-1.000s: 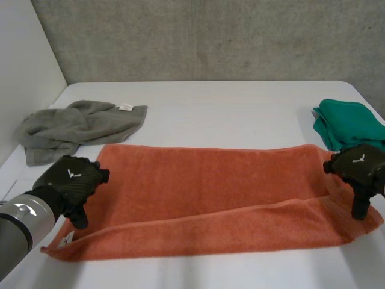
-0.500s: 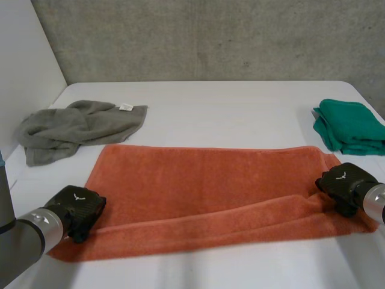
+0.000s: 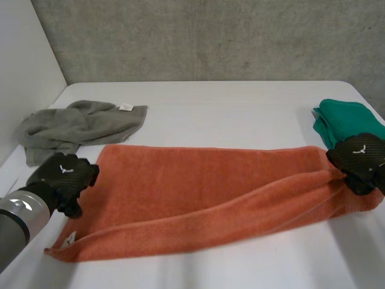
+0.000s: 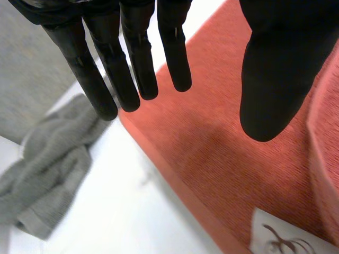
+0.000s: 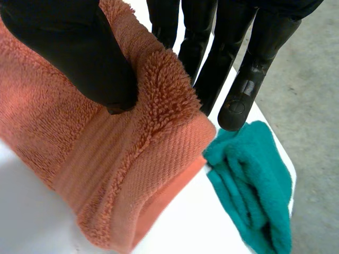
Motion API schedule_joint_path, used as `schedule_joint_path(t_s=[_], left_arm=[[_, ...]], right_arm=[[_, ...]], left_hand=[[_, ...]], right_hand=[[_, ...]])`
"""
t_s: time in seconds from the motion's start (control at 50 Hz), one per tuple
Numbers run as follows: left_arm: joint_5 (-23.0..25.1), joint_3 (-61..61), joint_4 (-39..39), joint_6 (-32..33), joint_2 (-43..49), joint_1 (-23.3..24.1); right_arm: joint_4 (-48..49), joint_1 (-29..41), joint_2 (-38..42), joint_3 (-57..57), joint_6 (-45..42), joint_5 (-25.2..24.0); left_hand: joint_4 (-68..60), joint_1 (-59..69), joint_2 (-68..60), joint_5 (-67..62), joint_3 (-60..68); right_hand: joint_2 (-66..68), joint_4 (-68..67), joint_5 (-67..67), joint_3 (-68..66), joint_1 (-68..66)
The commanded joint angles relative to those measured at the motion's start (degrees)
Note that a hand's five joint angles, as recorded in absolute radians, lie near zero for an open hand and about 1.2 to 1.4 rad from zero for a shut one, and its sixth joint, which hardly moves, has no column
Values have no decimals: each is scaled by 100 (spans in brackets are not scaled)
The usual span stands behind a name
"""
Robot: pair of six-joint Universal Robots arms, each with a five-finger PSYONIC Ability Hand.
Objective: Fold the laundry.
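An orange towel (image 3: 204, 192) lies lengthwise across the table with its near long edge folded partway over itself. My left hand (image 3: 60, 177) hovers above the towel's left short edge (image 4: 212, 153), near the far left corner. Its fingers (image 4: 132, 58) are straight, the thumb is apart, and it holds nothing. My right hand (image 3: 359, 156) is at the towel's right end, where its thumb (image 5: 69, 47) and fingers pinch a raised fold of orange towel (image 5: 122, 164). A white label (image 3: 69, 239) shows at the near left corner.
A crumpled grey towel (image 3: 78, 126) lies at the far left, just beyond my left hand's fingertips (image 4: 47, 164). A folded green towel (image 3: 346, 120) sits at the right edge, close behind my right hand (image 5: 254, 180). A grey wall stands behind the table.
My left hand rose from the near left corner, spread its fingers and moved back along the left edge. My right hand closed on the right end and pulled its fold up and away.
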State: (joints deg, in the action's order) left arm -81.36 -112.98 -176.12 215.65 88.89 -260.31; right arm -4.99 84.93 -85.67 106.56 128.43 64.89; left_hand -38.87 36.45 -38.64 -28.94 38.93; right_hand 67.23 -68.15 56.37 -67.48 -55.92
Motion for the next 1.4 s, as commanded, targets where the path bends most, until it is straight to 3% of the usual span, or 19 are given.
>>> schedule_joint_path(t_s=[0.02,0.58,0.82,1.06,1.18,1.24,1.26,1.4], left_arm=[[-38,-110,34,-23,585,24],[-99,-321,69,-41,841,-46],[-47,-461,446,-94,85,-46],[-64,-549,131,-50,567,-283],[-90,-479,-19,-41,928,-345],[-73,-453,-28,-49,955,-345],[-73,-435,-28,-50,946,-336],[-82,-294,16,-76,341,-231]], right_arm=[[15,15,331,84,-11,-117],[112,-3,323,242,-11,-196],[121,6,323,251,-11,-196],[121,6,323,268,-11,-196],[112,-12,270,286,-11,-196],[112,-12,209,303,-2,-196],[112,-12,156,304,-2,-196],[51,-21,-169,260,59,-162]], left_hand=[[-61,303,-84,-54,55],[-701,942,-723,-693,694],[-448,690,-471,-441,442],[444,-202,421,451,-450],[-412,653,-435,-405,405],[-3635,3876,-3657,-3627,3628],[-4108,4350,-4131,-4101,4102],[-4113,4355,-4136,-4106,4107]], right_hand=[[1277,-1185,1363,-1252,-2408],[1277,-1185,1363,-1252,-2408],[1277,-1185,1363,-1252,-2408],[1277,-1185,1363,-1252,-2408],[1277,-1185,1363,-1252,-2408],[1277,-1185,1363,-1252,-2408],[1277,-1185,1363,-1252,-2408],[1277,-1185,1363,-1252,-2408]])
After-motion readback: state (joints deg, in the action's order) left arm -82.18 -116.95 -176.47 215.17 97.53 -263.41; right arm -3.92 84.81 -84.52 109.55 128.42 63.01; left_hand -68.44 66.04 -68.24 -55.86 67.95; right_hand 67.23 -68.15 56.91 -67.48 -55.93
